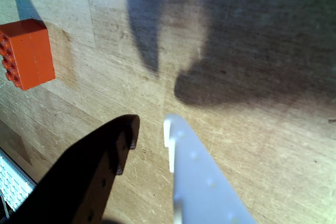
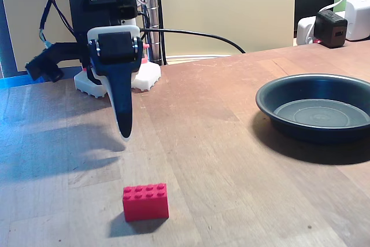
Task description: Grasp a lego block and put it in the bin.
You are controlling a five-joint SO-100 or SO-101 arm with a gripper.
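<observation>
The end effector [image 2: 124, 133], one black and one white finger narrowly parted, hangs empty above the wooden surface [image 2: 219, 143]. One small red studded plastic brick [image 2: 145, 202] lies nearby; one round dark metal pan [image 2: 317, 108] sits well apart.

You'll find the red lego block [image 2: 145, 201] lying studs-up at the fixed view's lower centre-left. The bin [image 2: 317, 107], a round dark pan, sits empty at middle right, well apart.

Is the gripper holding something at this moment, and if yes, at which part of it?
Nothing is held. In the wrist view the gripper has bare table between its fingertips, and the lego block lies apart on the table, untouched.
</observation>
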